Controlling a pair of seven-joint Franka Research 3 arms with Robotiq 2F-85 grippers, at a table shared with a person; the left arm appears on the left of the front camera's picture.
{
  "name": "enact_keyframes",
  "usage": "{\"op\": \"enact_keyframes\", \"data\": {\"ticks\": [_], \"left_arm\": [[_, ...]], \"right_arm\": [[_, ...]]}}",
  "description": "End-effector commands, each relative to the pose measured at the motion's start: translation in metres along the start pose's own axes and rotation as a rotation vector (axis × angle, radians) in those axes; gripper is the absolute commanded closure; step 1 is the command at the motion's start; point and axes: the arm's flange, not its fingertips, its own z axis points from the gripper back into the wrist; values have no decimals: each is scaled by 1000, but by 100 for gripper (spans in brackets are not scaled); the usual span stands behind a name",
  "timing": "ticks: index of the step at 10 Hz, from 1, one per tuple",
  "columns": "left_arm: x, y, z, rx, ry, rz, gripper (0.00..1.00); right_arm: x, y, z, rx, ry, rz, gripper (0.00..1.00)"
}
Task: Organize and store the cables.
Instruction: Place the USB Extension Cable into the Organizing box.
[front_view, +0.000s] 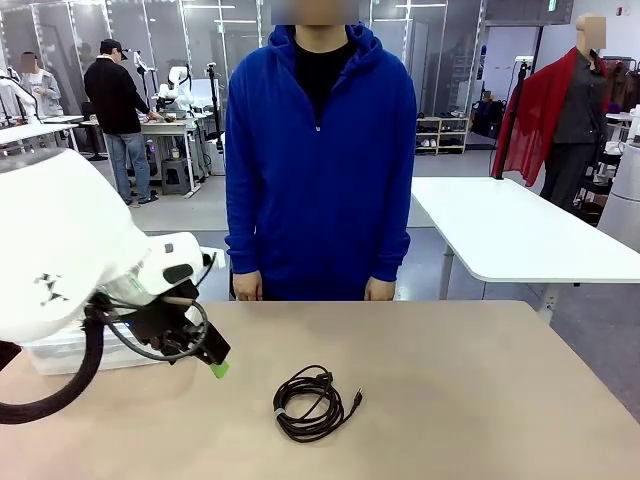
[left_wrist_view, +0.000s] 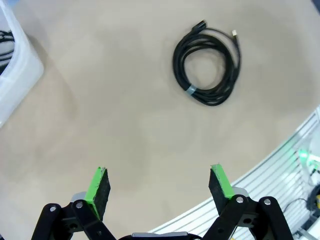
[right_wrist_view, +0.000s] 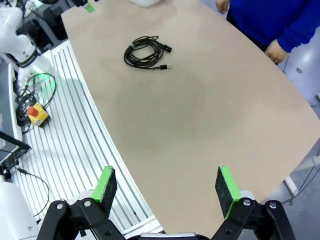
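The coiled cable (front_view: 315, 402) lay flat near the middle of the tan surface (front_view: 450, 400), its oval running front-left to back-right, one plug end (front_view: 357, 397) pointing away toward the person (front_view: 320, 150). Left of it, the left pincer (left_wrist_view: 160, 187) hovered with fingers apart, holding nothing, beside a clear bin (front_view: 70, 350). The right pincer (right_wrist_view: 167, 187) was likewise spread wide.

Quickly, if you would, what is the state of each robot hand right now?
Left hand: open, holding nothing, above the table short of the coiled cable.
Right hand: open, holding nothing.
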Motion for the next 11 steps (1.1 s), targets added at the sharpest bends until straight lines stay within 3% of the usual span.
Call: {"op": "enact_keyframes", "data": {"ticks": [1,3,4,5,11], "left_arm": [[18,-4,-23,28,29,-1,0],[20,1,-26,26,8,-12,0],[9,2,-26,5,45,-8,0],[9,2,-26,5,45,-8,0],[9,2,-26,5,45,-8,0]], "right_arm": [[-7,2,-13,-57,-35,-9,0],[-13,1,-9,-7,-65,6,0],[-14,4,-9,26,-69,26,0],[-6,-4,-1,-25,-32,-30,0],[-6,-4,-1,-25,-32,-30,0]]}}
